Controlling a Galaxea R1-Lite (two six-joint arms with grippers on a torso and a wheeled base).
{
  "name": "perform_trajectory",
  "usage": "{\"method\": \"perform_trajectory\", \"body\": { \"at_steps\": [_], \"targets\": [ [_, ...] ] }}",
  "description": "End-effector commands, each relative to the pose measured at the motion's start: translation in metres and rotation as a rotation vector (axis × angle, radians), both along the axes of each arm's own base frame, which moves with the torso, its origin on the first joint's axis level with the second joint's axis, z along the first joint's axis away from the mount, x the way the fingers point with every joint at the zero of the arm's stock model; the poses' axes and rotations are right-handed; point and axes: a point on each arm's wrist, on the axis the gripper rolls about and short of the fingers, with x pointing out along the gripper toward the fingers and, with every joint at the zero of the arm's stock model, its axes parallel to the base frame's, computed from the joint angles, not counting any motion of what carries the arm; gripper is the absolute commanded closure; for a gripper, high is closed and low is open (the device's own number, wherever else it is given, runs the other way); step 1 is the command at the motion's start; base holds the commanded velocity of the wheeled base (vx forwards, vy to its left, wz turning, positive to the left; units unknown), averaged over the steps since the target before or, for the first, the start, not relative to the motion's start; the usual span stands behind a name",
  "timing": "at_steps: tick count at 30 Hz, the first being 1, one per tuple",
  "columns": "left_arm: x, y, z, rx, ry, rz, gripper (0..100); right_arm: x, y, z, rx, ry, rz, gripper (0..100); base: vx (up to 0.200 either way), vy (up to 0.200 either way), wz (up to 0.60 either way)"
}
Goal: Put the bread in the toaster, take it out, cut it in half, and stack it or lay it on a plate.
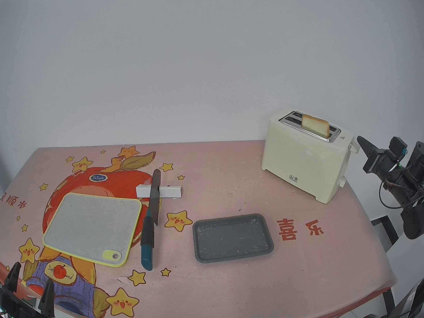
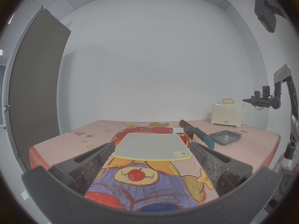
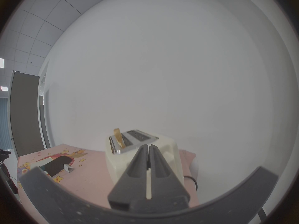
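Observation:
A slice of bread [image 1: 316, 126] stands upright in the front slot of the cream toaster [image 1: 304, 160] at the table's back right, its top poking out. The bread [image 3: 118, 138] and toaster [image 3: 137, 159] lie just beyond my right gripper [image 3: 148, 147], which is shut and empty; in the head view that gripper [image 1: 361, 141] hovers off the toaster's right side. My left gripper [image 2: 151, 147] is open near the table's front left corner, facing the cutting board [image 2: 152, 146]. The grey plate [image 1: 232, 237] lies mid-table.
A cutting board [image 1: 92, 227] with a yellow rim lies front left. A teal-handled knife [image 1: 149, 226] rests with its blade over a small white block [image 1: 159, 191]. The table's right edge runs close to the toaster.

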Motion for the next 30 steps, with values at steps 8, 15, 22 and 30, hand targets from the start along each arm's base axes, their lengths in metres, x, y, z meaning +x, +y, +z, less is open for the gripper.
{"method": "perform_trajectory", "body": {
  "at_steps": [8,15,22,30],
  "targets": [
    [0.0,0.0,-0.005,0.0,0.004,0.001,0,-0.001,0.0,-0.01,0.0,0.043,0.004,100,0.0,0.0,0.0],
    [0.0,0.0,-0.005,0.0,0.004,0.001,0,-0.001,0.0,-0.012,0.0,0.049,0.003,100,0.0,0.0,0.0],
    [0.0,0.0,-0.005,0.0,0.004,0.001,0,0.003,-0.003,-0.022,0.001,0.088,-0.007,100,0.0,0.0,0.0],
    [0.0,0.0,-0.005,0.0,0.004,0.001,0,0.005,-0.003,-0.03,0.002,0.118,-0.01,100,0.0,0.0,0.0]
  ]
}}
